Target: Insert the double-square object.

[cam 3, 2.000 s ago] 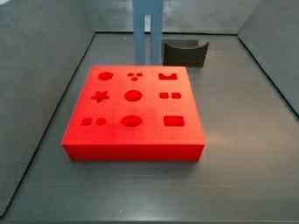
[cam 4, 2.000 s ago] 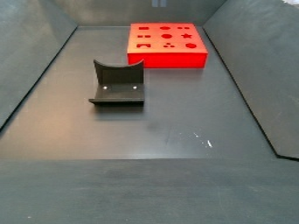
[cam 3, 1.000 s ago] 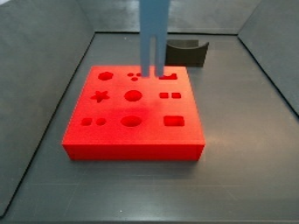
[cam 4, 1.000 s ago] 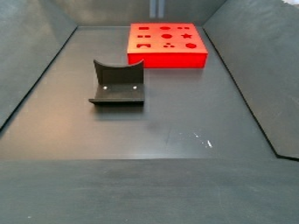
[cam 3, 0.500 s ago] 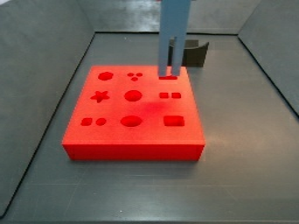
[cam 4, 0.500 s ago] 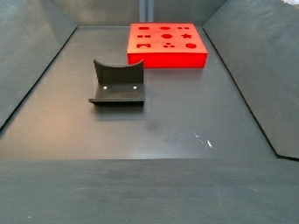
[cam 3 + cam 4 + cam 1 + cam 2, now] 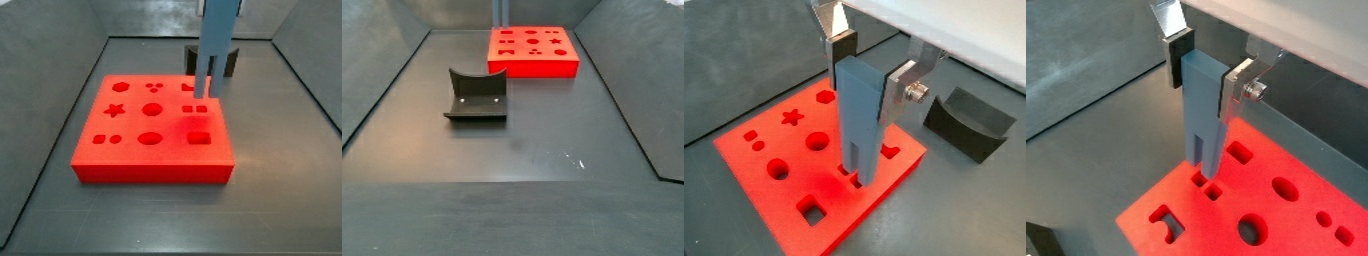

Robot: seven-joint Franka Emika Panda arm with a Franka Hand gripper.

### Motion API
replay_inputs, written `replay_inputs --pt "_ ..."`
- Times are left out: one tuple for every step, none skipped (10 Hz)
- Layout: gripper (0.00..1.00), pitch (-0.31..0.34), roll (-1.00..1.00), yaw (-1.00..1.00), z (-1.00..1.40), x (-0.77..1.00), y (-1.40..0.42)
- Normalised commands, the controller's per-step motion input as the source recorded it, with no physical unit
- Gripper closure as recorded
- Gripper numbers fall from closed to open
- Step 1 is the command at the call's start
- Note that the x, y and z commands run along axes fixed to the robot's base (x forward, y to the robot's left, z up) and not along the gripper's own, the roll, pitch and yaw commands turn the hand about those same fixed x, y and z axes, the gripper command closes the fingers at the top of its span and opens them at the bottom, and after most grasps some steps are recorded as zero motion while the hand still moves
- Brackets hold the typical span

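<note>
The claw [image 7: 862, 62] is clamped on the upper part of the blue-grey bar [image 7: 861, 120], which hangs upright with its two prongs just above the paired square holes [image 7: 195, 107], toward 3 o'clock on the red block [image 7: 151, 130]. If the prongs are slightly off or twisted, I expect they would catch the rims and jam or slip in the grip. The dark holder [image 7: 225, 62] beyond, at 12 o'clock on the bench [image 7: 267, 150], looks safely apart.

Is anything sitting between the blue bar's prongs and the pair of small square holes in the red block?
Nothing visible. The pincer holds the double-square object upright over the red block, prongs just above the two square holes. The dark holder sits off to the side.
</note>
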Motion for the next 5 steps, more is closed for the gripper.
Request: replay_inputs --pt "1.00 -0.061 0.17 -0.07 -0.50 0.10 0.15" --pt "1.00 -0.001 0.00 -0.06 -0.04 0.00 0.01" --pt "1.00 0.000 0.00 0.00 -0.03 0.00 0.00" --pt "1.00 -0.121 0.00 -0.03 -0.25 -0.20 -0.01" --pt "1.00 -0.121 0.00 -0.03 -0.23 -0.26 0.00"
